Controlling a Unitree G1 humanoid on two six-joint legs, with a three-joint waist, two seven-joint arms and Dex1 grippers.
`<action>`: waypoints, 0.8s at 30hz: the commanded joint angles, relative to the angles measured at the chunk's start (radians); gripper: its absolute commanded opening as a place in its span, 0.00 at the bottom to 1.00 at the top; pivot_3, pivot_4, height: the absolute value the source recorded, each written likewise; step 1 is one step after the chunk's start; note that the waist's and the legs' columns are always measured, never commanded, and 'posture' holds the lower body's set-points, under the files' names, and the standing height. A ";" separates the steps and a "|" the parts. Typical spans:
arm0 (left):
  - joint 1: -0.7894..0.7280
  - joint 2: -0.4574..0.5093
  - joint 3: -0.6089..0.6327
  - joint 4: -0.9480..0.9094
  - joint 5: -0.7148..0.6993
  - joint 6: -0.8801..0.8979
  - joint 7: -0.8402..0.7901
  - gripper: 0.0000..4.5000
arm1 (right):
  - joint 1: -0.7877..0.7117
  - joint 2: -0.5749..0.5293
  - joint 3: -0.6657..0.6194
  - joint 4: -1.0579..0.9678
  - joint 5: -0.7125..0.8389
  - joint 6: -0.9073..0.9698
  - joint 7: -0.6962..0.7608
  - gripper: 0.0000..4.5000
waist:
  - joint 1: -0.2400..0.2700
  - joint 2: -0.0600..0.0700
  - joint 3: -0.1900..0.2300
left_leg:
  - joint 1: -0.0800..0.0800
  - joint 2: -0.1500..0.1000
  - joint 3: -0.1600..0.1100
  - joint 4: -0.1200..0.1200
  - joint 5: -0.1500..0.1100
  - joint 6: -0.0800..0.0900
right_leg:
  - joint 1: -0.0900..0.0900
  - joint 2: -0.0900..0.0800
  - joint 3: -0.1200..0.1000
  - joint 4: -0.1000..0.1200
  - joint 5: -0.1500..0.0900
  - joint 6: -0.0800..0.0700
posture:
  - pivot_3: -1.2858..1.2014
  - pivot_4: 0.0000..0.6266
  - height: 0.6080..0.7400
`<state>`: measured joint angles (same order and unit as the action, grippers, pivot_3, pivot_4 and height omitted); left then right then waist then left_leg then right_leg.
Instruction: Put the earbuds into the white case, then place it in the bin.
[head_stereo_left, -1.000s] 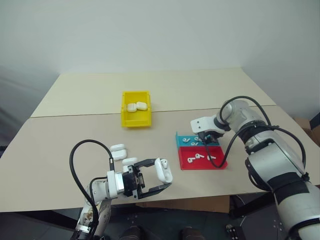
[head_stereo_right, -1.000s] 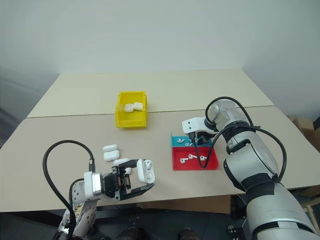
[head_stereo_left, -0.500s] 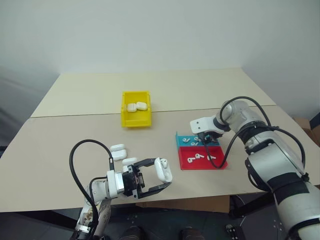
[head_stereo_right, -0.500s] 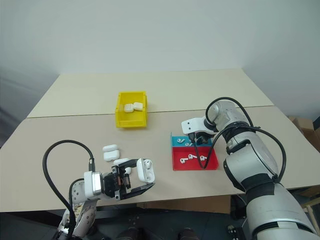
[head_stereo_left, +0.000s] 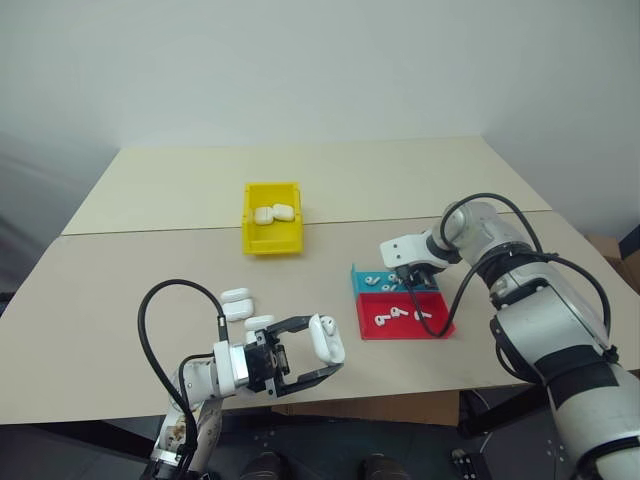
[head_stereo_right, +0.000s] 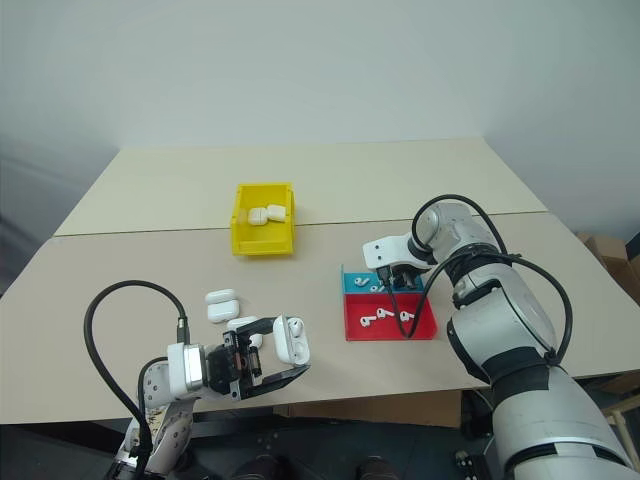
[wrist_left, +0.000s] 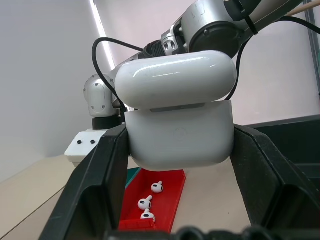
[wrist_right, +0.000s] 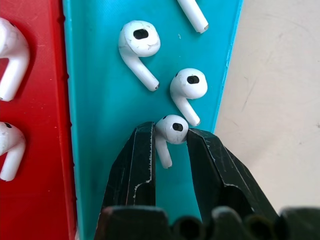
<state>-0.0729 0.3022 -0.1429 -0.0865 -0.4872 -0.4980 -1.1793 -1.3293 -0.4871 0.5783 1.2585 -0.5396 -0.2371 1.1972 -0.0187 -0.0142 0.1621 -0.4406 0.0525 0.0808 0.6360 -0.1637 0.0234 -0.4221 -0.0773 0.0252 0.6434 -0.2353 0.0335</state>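
My left gripper is shut on the white case, holding it above the table's near edge. Its lid stands wide open. At the blue tray my right gripper points down. Its two black fingers press on either side of one small white earbud lying in the tray. Two more earbuds lie just beyond it. The yellow bin stands at mid-table and holds two white cases.
A red tray with earbuds lies against the blue one. Two spare white cases rest on the table near my left gripper. A seam crosses the table under the bin.
The right gripper's fingers have drawn a little closer together over the blue tray. The left arm and the case have stayed still.
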 joint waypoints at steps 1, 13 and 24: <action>-0.012 -0.004 -0.004 -0.029 -0.002 -0.017 0.009 0.62 | 0.003 -0.008 -0.010 0.003 -0.009 -0.013 -0.007 0.26 | 0.000 0.000 0.000 | 0.000 0.000 0.000 0.000 0.000 0.000 | 0.000 0.000 0.000 0.000 0.000 0.000 | 0.52 0.24 1.00; -0.053 -0.019 -0.008 0.004 -0.020 -0.005 0.006 0.62 | -0.014 -0.089 -0.120 -0.102 0.085 0.013 0.114 0.26 | 0.003 0.000 0.000 | 0.000 0.000 0.000 0.000 0.000 0.000 | 0.000 0.000 0.000 0.000 0.000 0.000 | 0.52 0.24 1.00; -0.154 -0.061 0.006 0.036 -0.044 0.048 0.045 0.62 | 0.226 -0.224 -0.597 -0.821 0.576 0.565 0.162 0.26 | 0.010 0.000 0.000 | 0.000 0.000 0.000 0.000 0.000 0.000 | 0.000 0.000 0.001 0.000 0.000 0.001 | 0.52 0.24 1.00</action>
<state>-0.2001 0.2519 -0.1450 -0.0291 -0.5102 -0.4732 -1.1584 -1.1357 -0.6764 0.1185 0.6713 -0.1186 0.1532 1.3621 -0.0086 -0.0143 0.1621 -0.4413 0.0523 0.0804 0.6366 -0.1637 0.0235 -0.4217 -0.0773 0.0264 0.6435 -0.2352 0.0341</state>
